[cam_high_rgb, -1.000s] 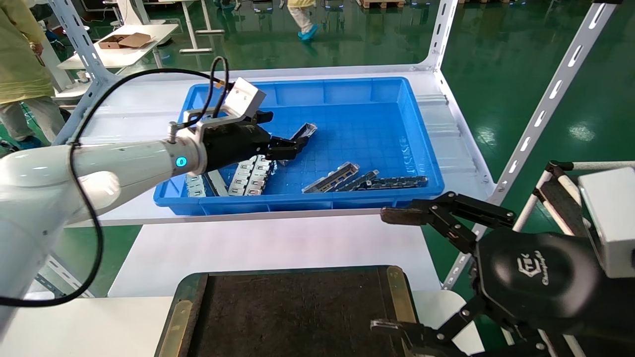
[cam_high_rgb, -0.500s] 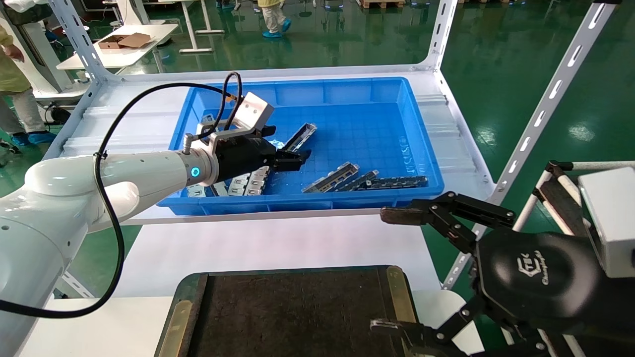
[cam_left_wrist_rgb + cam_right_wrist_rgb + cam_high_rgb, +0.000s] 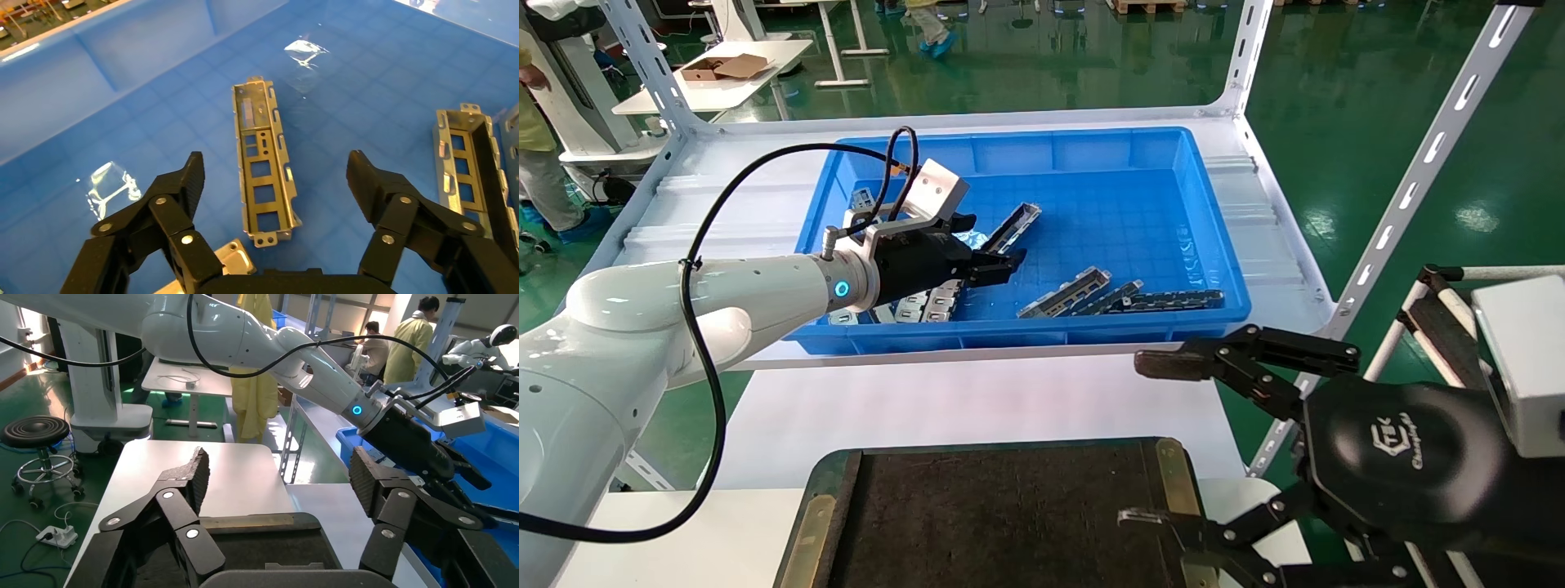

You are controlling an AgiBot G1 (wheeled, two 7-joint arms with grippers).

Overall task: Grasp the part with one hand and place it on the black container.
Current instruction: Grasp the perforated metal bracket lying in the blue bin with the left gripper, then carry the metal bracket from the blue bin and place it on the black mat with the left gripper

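Grey part (image 3: 264,165) now centred between wide-spread left gripper (image 3: 275,184); dropped lower into blue bin (image 3: 1173,245); grasp imminent.

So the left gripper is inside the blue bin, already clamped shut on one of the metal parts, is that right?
Not clamped. The left wrist view shows the left gripper open, its fingers apart with the part lying between them on the floor of the blue bin, not gripped. It is inside the bin.

Grey part (image 3: 264,166) flat in bin, ungrasped.
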